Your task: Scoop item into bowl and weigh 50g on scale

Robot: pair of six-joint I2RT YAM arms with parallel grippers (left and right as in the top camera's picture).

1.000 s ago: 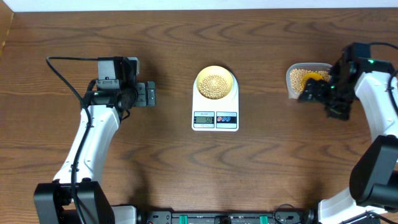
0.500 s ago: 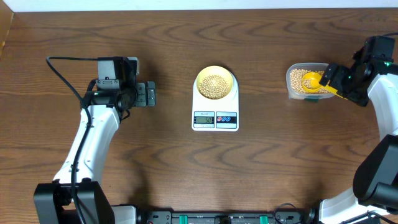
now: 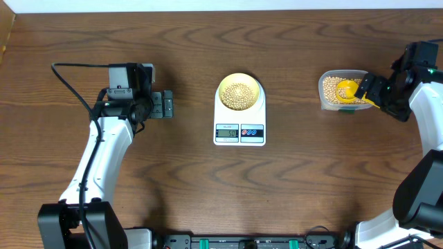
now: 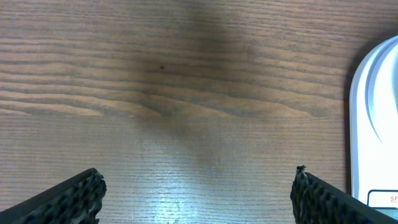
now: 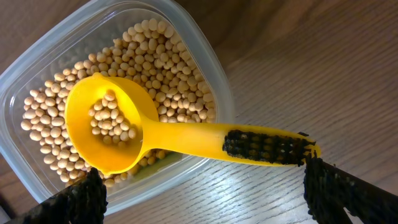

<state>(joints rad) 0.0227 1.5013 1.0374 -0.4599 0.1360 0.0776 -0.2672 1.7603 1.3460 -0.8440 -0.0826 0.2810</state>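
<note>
Sitting on the far part of the white digital scale (image 3: 239,131), the pale yellow-green bowl (image 3: 240,79) holds a heap of small beige beans (image 3: 240,95). The scale stands at the middle of the wooden counter (image 3: 208,194), its grey display and red and blue buttons along the near edge; the digits are too small to read.

To the right, well apart from the scale, a clear plastic tub (image 5: 217,93) holds more of the same beans. A yellow scoop (image 5: 106,127) lies in the tub with a few beans in its cup, its handle reaching out over the rim to the right. The right end effector (image 3: 376,93) is just right of the tub with its jaws spread wide on either side of the handle, not clamping it; whether one finger touches the handle's tip cannot be told.

The left end effector (image 3: 169,105) is left of the scale and apart from it, jaws wide, with only bare wood between them. The scale's rounded edge shows at the right of the left wrist view.
</note>
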